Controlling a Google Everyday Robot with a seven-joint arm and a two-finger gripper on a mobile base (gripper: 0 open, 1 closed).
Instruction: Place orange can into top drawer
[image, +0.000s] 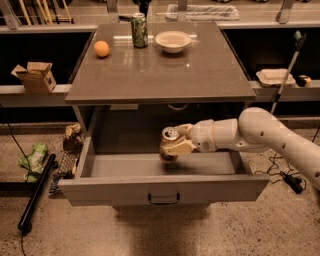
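The top drawer is pulled open below the grey counter, with its flat front and small dark handle facing me. My gripper reaches in from the right over the drawer's middle and is shut on the orange can. The can is upright with its silver top showing, and its base is just above or at the drawer floor.
On the counter stand a green can, a round orange fruit and a white bowl. A cardboard box sits on the left shelf. Bags and a black pole lie on the floor at left; cables at right.
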